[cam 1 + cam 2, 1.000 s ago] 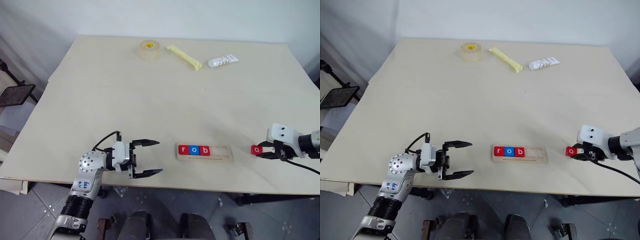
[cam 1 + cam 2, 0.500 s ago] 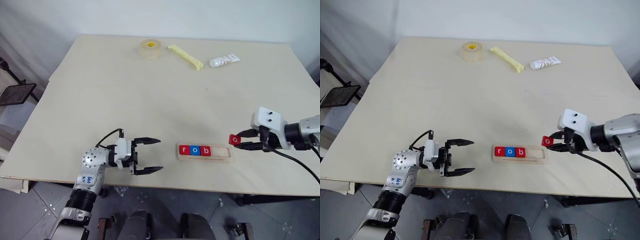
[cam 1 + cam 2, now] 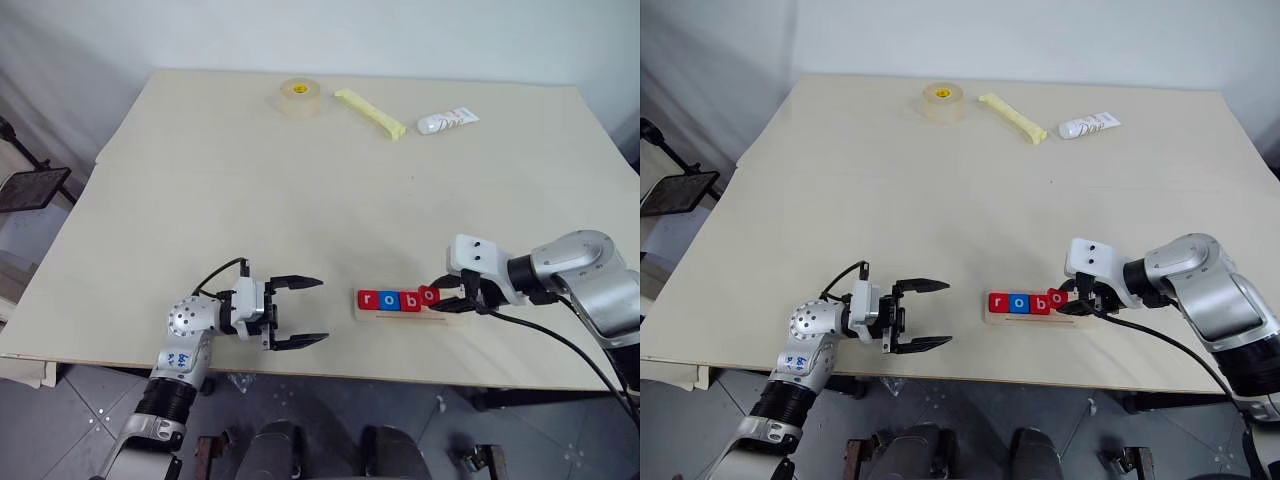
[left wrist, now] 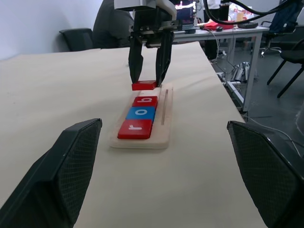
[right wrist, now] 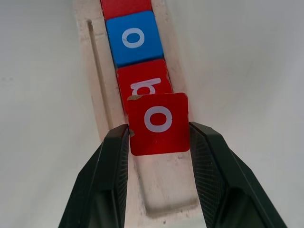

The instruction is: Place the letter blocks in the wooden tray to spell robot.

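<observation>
The wooden tray (image 3: 452, 308) lies near the table's front edge. In its groove sit three letter blocks: red r (image 3: 368, 299), blue o (image 3: 388, 300) and red b (image 3: 408, 300). My right gripper (image 3: 440, 297) is shut on a red o block (image 5: 158, 122), pinched by its side edges. It hangs tilted just above the tray, overlapping the b (image 5: 142, 81). The bare groove (image 5: 159, 190) lies under it. My left gripper (image 3: 312, 312) stands open and holds nothing, a short way left of the tray and pointing at it. From there, the right gripper (image 4: 147, 81) is at the far end of the tile row.
At the far edge of the table lie a tape roll (image 3: 299, 97), a yellow stick packet (image 3: 368, 113) and a white tube (image 3: 447, 122). The table's front edge (image 3: 330, 370) runs on the near side of both grippers. A black stand (image 3: 30, 188) sits off the table's left side.
My right gripper has carried the red o block leftward, from the table right of the tray to just above the tray beside the b. The left gripper stayed put.
</observation>
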Robot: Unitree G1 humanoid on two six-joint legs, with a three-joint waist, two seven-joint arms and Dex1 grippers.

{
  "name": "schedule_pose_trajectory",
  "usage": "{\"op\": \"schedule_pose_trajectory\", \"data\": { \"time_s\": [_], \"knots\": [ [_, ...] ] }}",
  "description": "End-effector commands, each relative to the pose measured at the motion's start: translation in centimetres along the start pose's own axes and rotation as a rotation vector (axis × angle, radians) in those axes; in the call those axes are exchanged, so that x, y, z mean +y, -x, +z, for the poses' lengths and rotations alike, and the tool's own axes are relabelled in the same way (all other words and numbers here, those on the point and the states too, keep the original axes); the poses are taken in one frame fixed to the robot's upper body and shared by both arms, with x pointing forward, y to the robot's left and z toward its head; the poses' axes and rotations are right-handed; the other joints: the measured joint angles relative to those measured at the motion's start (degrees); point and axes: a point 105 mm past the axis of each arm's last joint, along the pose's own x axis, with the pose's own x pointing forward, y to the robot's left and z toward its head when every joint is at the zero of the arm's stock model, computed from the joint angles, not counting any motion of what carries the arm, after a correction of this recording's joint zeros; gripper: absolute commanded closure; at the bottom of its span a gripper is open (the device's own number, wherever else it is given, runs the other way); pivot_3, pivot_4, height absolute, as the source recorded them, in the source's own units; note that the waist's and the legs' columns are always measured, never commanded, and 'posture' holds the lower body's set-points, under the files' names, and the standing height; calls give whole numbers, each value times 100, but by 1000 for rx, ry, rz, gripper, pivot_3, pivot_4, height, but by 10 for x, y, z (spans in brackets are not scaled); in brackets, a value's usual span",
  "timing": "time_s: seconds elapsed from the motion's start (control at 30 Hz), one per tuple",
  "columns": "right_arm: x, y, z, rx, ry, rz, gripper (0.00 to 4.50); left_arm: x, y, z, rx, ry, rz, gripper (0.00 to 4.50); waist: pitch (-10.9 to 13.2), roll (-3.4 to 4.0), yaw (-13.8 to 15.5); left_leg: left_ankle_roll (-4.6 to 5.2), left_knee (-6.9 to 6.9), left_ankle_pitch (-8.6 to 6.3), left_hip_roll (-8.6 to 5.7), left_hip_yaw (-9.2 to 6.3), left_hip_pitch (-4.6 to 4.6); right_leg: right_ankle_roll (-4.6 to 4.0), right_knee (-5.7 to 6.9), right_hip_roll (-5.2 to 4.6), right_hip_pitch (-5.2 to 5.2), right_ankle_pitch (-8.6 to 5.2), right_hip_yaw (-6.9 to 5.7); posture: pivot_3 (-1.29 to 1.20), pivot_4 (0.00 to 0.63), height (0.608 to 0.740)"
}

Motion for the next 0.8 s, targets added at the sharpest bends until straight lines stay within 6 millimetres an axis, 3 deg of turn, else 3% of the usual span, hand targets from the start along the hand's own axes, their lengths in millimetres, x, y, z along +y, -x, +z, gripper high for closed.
{"op": "schedule_pose_trajectory", "data": {
  "time_s": [0.03,0.37,0.67,0.8],
  "knots": [
    [-3,3,2,12,34,-7,3041,0,-1,7,-10,-39,6,0,0,0,0,0,0,0,0,0,0,0,0,0,0,0,0,0,150,740],
    [-5,5,-5,58,66,6,3041,1,-2,7,-9,-41,14,0,0,0,0,0,-1,0,0,3,0,0,1,0,-2,0,-1,0,150,740],
    [1,16,11,5,69,-13,72,2,-3,6,-10,-42,16,0,0,0,0,0,-1,0,0,2,0,0,2,0,-3,0,0,0,150,740],
    [5,19,8,4,51,-28,25,3,-5,6,-13,-43,13,0,0,0,8,0,-1,0,0,-2,0,0,1,0,-1,0,1,0,150,740]
  ]
}}
